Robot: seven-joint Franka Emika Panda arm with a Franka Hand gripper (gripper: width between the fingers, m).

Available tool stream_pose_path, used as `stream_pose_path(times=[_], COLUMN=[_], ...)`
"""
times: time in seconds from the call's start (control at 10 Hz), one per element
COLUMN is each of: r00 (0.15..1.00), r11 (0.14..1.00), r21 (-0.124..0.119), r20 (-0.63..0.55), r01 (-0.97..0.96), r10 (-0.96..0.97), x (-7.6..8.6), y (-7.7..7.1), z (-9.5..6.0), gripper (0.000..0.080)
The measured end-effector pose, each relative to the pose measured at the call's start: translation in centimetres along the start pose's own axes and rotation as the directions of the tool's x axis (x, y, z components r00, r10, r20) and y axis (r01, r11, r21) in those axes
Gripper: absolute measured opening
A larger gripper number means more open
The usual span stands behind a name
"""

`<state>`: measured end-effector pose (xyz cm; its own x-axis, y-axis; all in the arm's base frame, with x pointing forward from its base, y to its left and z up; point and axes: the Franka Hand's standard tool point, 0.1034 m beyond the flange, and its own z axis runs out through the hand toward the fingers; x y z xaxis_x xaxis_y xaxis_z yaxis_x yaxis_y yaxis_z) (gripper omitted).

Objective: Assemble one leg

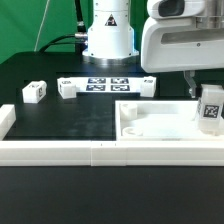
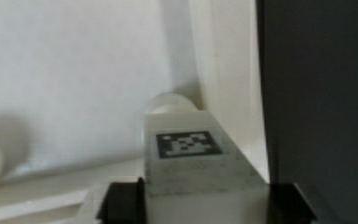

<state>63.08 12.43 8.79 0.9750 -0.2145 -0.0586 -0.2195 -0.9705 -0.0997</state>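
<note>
My gripper [image 1: 209, 100] is shut on a leg [image 1: 210, 107], a chunky white block with a black-and-white tag. It holds the leg upright over the right end of the large flat white panel [image 1: 160, 122]. In the wrist view the leg [image 2: 197, 150] sits between my dark fingers [image 2: 126, 200], tag facing the camera, its far end by a round post [image 2: 169, 103] on the panel [image 2: 69, 70]. Two more legs [image 1: 34, 92] [image 1: 68, 88] lie at the exterior view's left.
The marker board [image 1: 110, 83] lies at the back before the arm's base [image 1: 108, 40]. A low white rail [image 1: 100, 152] runs along the front, with a short side piece [image 1: 5, 118] at the exterior view's left. Black table [image 1: 70, 120] lies between.
</note>
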Motion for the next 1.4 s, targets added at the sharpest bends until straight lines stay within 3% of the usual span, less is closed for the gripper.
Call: stream_pose_path(times=[0.3, 0.5, 0.7, 0.8, 0.9, 1.1, 1.2, 1.3, 1.4], r00=[0.965, 0.866, 0.735, 0.668, 0.647, 0.697, 0.724, 0.790, 0.886], r11=[0.965, 0.866, 0.735, 0.667, 0.645, 0.695, 0.722, 0.789, 0.886], r21=[0.012, 0.044, 0.044, 0.056, 0.059, 0.059, 0.058, 0.051, 0.041], r20=[-0.004, -0.015, -0.008, 0.009, 0.016, 0.013, 0.011, 0.006, -0.005], r01=[-0.261, -0.498, -0.677, -0.743, -0.762, -0.716, -0.689, -0.613, -0.462], r10=[0.261, 0.499, 0.678, 0.744, 0.762, 0.717, 0.690, 0.613, 0.463], x=[0.07, 0.38, 0.19, 0.34, 0.40, 0.36, 0.33, 0.33, 0.32], y=[-0.02, 0.00, -0.43, -0.39, -0.43, -0.46, -0.41, -0.29, -0.30], z=[0.05, 0.07, 0.13, 0.14, 0.13, 0.21, 0.31, 0.35, 0.33], gripper=[0.0303, 0.0303, 0.0303, 0.0303, 0.0303, 0.0304, 0.0499, 0.0499, 0.0622])
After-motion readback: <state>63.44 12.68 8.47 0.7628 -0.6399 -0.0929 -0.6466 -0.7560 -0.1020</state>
